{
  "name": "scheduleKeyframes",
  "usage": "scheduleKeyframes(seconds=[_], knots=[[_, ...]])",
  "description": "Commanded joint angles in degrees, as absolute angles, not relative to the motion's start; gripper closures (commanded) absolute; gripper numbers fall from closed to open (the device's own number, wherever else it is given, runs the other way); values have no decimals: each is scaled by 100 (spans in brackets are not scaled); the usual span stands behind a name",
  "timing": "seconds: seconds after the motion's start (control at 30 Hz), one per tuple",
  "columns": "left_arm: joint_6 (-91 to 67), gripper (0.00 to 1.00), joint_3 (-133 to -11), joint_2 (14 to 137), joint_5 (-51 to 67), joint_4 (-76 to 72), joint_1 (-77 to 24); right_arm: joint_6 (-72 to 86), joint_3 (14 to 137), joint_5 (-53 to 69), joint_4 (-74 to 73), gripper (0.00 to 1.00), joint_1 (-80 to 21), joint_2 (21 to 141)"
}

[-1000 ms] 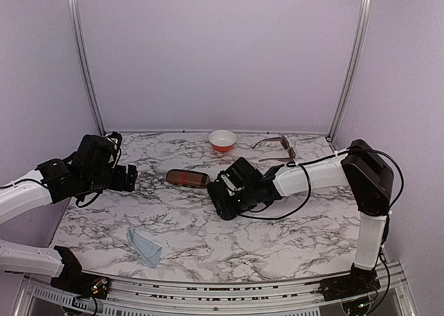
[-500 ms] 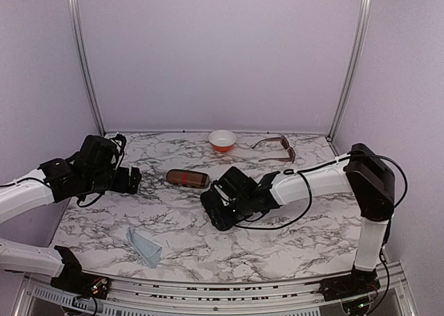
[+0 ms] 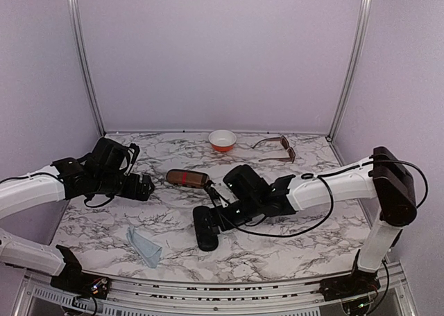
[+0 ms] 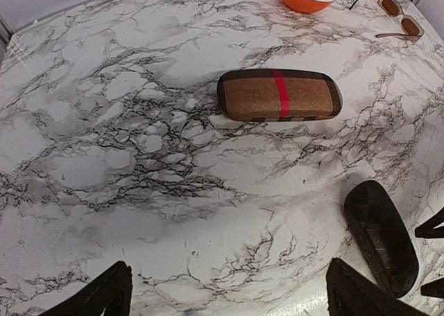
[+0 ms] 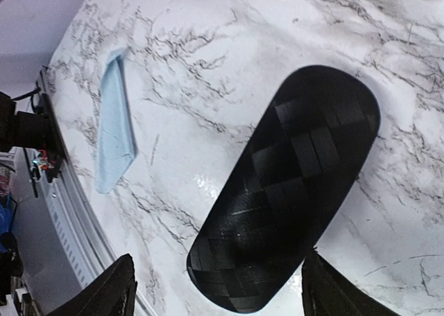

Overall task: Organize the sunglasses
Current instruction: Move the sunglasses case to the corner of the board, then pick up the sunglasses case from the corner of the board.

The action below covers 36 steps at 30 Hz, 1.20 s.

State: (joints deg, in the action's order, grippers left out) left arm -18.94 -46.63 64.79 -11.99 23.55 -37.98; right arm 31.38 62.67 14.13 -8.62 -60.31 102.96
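The brown sunglasses lie unfolded at the back right of the table, also in the left wrist view as sunglasses. My right gripper is open, low over the oblong black case, which lies flat on the marble. In the right wrist view the black case has its near end between the spread fingers of the gripper, with a wide gap on the left side. My left gripper is open over bare marble, its jaws wide apart with nothing between them. No sunglasses are held.
A brown case with a red stripe lies mid-table, seen as the striped case ahead of my left gripper. An orange bowl stands at the back. A folded blue cloth lies near the front left edge.
My right arm carried the black case toward the front left, laid it on the table and widened its jaws. My left gripper moved a little to the right.
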Motion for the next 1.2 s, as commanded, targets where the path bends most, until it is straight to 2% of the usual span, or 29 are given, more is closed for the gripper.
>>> scheduleKeyframes(seconds=[0.0, 0.13, 0.33, 0.53, 0.83, 1.17], knots=[[-2193, 2, -4725, 6780, -757, 2158, -3841, 3033, 6011, 2327, -118, 20, -5649, 9904], [-2321, 4, -4844, 7062, -654, 2109, -4148, 2956, 5842, 2158, -151, 20, -5439, 9720], [-2623, 8, -5132, 7638, -577, 2051, -4532, 2927, 5966, 805, -773, 22, -5388, 9608], [-3372, 7, -5574, 8354, -627, 2120, -5274, 3064, 5656, -272, -821, 23, -5305, 9329], [-4284, 1, -6164, 9435, -849, 2286, -6059, 3026, 5218, -722, -766, 23, -5260, 9078], [-4399, 6, -6810, 10215, -1028, 2677, -6338, 3072, 4759, -604, -525, 23, -5256, 8996]])
